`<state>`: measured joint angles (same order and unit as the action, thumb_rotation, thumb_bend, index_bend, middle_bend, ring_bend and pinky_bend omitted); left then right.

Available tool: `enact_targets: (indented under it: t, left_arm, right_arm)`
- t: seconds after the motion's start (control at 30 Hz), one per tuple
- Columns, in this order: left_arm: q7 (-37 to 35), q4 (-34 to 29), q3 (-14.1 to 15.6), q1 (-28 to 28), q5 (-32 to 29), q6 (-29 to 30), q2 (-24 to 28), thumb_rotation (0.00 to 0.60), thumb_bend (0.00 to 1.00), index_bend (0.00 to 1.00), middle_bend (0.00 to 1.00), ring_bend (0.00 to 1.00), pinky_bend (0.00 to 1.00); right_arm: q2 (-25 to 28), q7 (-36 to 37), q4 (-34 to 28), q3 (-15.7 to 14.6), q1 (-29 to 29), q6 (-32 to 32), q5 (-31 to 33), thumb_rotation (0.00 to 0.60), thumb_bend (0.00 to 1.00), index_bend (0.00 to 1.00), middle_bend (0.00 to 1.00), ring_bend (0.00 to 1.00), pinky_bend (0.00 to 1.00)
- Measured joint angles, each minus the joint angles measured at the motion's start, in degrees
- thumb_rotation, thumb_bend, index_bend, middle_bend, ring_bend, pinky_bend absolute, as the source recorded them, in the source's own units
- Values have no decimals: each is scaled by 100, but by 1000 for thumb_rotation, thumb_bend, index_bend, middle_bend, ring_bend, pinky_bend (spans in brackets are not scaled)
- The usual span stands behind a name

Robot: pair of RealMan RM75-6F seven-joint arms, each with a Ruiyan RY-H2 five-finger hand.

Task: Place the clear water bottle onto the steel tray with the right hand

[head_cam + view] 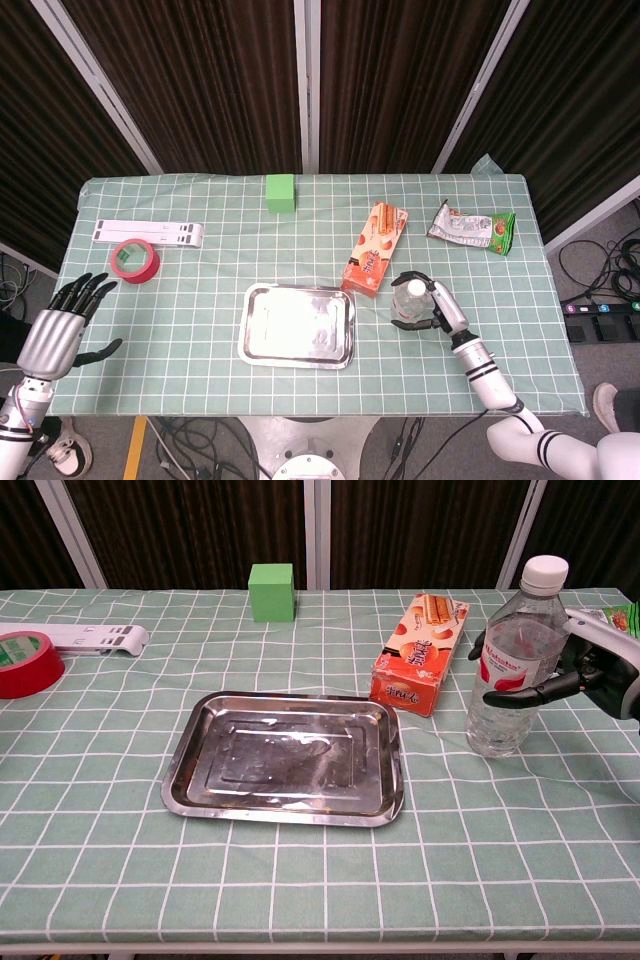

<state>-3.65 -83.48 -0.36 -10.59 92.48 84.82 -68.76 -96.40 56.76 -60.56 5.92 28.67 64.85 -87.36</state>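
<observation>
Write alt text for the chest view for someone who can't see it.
The robot's right hand wraps its fingers around an upright clear plastic water bottle on a green checked tablecloth. To the bottle's left lies an empty rectangular steel tray, with an orange snack box behind.

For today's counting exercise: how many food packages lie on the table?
2. The orange biscuit box lies between the steel tray and the far edge; the snack bag lies near the far right corner. None seems hidden.

The light is bright and even, coming from above. The steel tray (297,324) shows strong white glare in the head view. Shadows on the table are soft and short. Both views are sharp; the dark curtains behind lack detail.
</observation>
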Motion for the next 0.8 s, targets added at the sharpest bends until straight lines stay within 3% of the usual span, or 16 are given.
enact_targets:
  t: [0.3, 0.53, 0.8]
  left_arm:
    - [-57, 17, 12, 7, 18, 15, 3, 503, 216, 183, 187, 97, 166]
    - [-102, 4, 8, -4, 12, -1, 9, 503, 216, 182, 187, 97, 167]
    - [-89, -2, 18, -2, -19, -45, 19, 501, 215, 182, 187, 96, 167]
  right_arm:
    - [117, -86, -179, 41, -16, 159, 22, 600, 34, 594, 488, 331, 363]
    - [423, -238, -767, 166, -2, 332, 17, 600, 34, 600, 495, 337, 371]
    - [161, -692, -1152, 775, 651, -132, 383, 600, 43, 602, 497, 339, 377]
